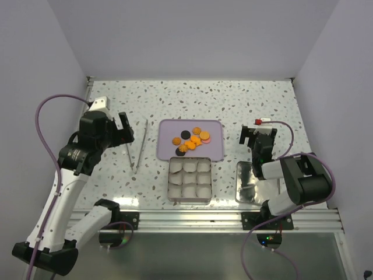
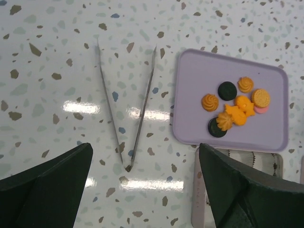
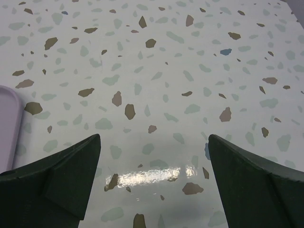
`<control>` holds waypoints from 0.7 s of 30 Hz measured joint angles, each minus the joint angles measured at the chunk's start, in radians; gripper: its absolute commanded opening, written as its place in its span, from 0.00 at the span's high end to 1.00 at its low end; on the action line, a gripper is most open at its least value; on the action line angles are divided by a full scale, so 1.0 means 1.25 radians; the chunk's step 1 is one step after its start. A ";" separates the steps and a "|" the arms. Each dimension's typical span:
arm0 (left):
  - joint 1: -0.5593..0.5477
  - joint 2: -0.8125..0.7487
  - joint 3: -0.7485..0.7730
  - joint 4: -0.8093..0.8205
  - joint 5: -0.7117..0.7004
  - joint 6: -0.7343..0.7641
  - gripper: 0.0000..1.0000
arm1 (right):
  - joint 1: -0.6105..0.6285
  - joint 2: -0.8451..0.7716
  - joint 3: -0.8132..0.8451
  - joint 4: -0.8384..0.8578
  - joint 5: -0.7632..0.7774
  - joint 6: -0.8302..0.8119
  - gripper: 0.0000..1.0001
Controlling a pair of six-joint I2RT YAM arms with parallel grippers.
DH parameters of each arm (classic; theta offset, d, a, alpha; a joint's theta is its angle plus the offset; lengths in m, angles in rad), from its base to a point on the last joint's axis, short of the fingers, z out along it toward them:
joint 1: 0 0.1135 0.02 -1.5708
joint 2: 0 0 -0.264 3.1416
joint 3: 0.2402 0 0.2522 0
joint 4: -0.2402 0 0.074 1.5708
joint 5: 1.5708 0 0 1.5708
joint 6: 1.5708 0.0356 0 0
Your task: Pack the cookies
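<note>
The cookies (image 1: 190, 140) lie in a loose cluster on a lilac tray (image 1: 169, 127): several orange, a couple black, one with a pink edge. They also show in the left wrist view (image 2: 236, 108), on the tray (image 2: 194, 80). A square tin (image 1: 188, 199) with white paper cups stands in front of the tray. My left gripper (image 1: 119, 132) is open and empty, above the table left of the tray; the left wrist view shows it (image 2: 145, 183) hovering near metal tongs (image 2: 126, 104). My right gripper (image 1: 258, 137) is open and empty over bare table right of the tray (image 3: 154, 183).
The tongs (image 1: 137, 146) lie on the table left of the tray, their tips pointing away from me. A flat silver lid (image 1: 243, 182) lies right of the tin, partly under the right arm. White walls enclose the table on three sides. The tray's edge (image 3: 7, 123) shows in the right wrist view.
</note>
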 measured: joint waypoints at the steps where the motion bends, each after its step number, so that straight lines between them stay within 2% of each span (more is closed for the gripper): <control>1: 0.000 0.006 0.000 -0.014 -0.013 0.000 0.00 | 0.000 0.000 0.000 0.000 0.000 0.000 0.01; 6: 0.000 0.067 -0.008 -0.079 -0.069 -0.013 0.00 | 0.000 0.000 0.000 0.000 0.000 0.000 0.01; 12: 0.000 0.092 -0.097 -0.068 -0.056 0.028 0.00 | 0.000 0.000 0.000 0.000 0.000 0.000 0.01; 21: 0.004 0.255 -0.093 -0.067 -0.020 0.064 0.00 | 0.000 0.000 0.000 0.000 0.000 0.000 0.01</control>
